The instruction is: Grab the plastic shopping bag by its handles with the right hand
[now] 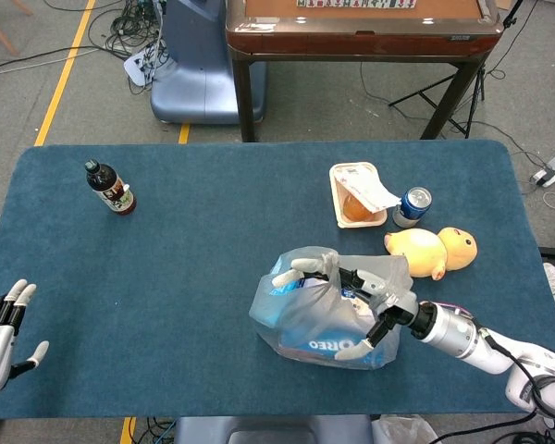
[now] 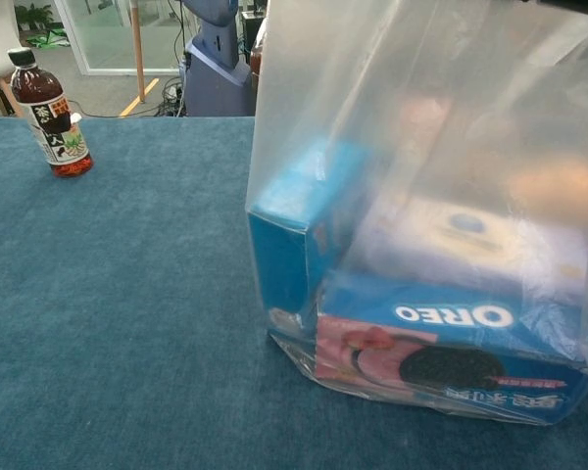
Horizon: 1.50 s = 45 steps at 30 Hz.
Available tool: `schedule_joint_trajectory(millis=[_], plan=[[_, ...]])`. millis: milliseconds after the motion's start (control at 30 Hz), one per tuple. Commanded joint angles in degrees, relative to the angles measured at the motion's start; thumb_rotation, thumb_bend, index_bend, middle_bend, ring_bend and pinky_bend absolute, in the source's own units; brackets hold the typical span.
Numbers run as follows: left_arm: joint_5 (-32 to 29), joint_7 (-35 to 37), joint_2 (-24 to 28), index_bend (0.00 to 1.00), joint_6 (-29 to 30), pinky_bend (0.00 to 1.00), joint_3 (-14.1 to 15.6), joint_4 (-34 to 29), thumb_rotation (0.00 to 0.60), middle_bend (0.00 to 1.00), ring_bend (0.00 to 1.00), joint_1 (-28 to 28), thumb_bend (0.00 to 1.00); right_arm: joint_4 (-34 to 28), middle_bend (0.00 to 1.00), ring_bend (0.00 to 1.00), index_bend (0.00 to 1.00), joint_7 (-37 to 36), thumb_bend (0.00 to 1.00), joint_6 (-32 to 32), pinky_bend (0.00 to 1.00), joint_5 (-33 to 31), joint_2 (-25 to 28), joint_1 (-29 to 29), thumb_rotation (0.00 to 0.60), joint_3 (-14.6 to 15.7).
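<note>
A clear plastic shopping bag [image 1: 324, 310] stands near the table's front right, holding a blue Oreo box [image 2: 451, 352] and other packets. It fills most of the chest view [image 2: 421, 196]. My right hand [image 1: 351, 291] is at the bag's top, fingers hooked through the bunched handles [image 1: 310, 266] and holding them. The bag is upright, its base resting on the cloth. My left hand [image 1: 2, 328] is at the front left table corner, fingers spread, holding nothing.
A dark drink bottle [image 1: 109, 188] stands at the far left, also in the chest view [image 2: 51, 116]. Behind the bag lie a yellow plush toy [image 1: 432, 250], a blue can [image 1: 413, 205] and a food tray [image 1: 358, 194]. A brown table [image 1: 361, 28] stands beyond.
</note>
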<state>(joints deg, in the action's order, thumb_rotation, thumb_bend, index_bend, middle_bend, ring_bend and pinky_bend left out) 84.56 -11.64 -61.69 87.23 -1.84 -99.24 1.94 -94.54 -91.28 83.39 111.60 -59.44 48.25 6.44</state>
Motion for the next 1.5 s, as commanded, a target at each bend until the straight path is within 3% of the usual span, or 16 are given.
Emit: schedule_joint_trajectory(millis=[33,200,367,500,667,800,933,1067,1333,1500], plan=[[0.06,0.03,0.11,0.07,0.13,0.00,0.01,-0.11,0.600,0.07,0.11,-0.05,0.23,-0.16,0.12,0.03,0.00,-1.93,0.00,0.20,0.08,0.46,-0.84,1.64,0.600,-1.21],[0.14,0.12,0.25,0.07,0.41,0.00,0.18,-0.23,0.600,0.07,0.11,-0.32,0.23,-0.81,0.22,0.07,0.05,-5.42,0.00,-0.82,0.08,-1.96,-2.66,3.37,0.600,-2.96],[0.39,0.47,0.42,0.07,0.80,0.00,0.29,-0.27,0.600,0.07,0.11,-0.56,0.23,0.76,0.37,0.21,0.28,-15.37,0.00,-1.89,0.17,-4.05,-4.26,5.56,0.600,-3.84],[0.52,0.79,0.58,0.07,0.96,0.00,0.44,-0.19,0.600,0.07,0.11,-0.76,0.23,3.81,0.50,0.33,0.44,-28.39,0.00,-0.41,0.27,-5.25,-5.16,6.75,0.600,-4.26],[0.52,1.10,0.62,0.07,1.06,0.00,0.53,0.03,0.600,0.07,0.11,-0.94,0.23,8.22,0.55,0.40,0.47,-40.26,0.00,-0.14,0.35,-5.69,-6.07,8.03,0.600,-3.87],[0.43,1.23,0.62,0.07,0.80,0.00,0.60,0.21,0.600,0.07,0.11,-0.92,0.23,10.79,0.60,0.48,0.49,-49.74,0.03,-0.25,0.48,-7.85,-6.82,8.57,0.600,-4.13],[0.37,1.28,0.59,0.07,0.64,0.00,0.61,0.39,0.600,0.07,0.11,-0.89,0.23,12.41,0.64,0.56,0.54,-54.18,0.15,-2.47,0.64,-10.29,-7.02,9.26,0.600,-4.73],[0.19,1.30,0.57,0.07,0.50,0.00,0.60,0.50,0.600,0.07,0.11,-0.89,0.23,11.59,0.68,0.63,0.58,-55.16,0.26,-4.36,0.71,-11.17,-6.33,9.82,0.600,-5.07],[0.28,0.82,0.45,0.07,0.19,0.00,0.62,0.36,0.600,0.07,0.11,-0.69,0.23,4.83,0.78,0.79,0.70,-54.77,0.64,-11.74,0.85,-17.09,-2.26,11.27,0.600,-7.83],[0.36,0.61,0.53,0.07,0.23,0.00,0.59,0.11,0.600,0.07,0.11,-0.66,0.23,2.74,0.81,0.83,0.73,-54.45,0.70,-10.73,0.89,-16.03,-0.45,11.08,0.600,-9.87]])
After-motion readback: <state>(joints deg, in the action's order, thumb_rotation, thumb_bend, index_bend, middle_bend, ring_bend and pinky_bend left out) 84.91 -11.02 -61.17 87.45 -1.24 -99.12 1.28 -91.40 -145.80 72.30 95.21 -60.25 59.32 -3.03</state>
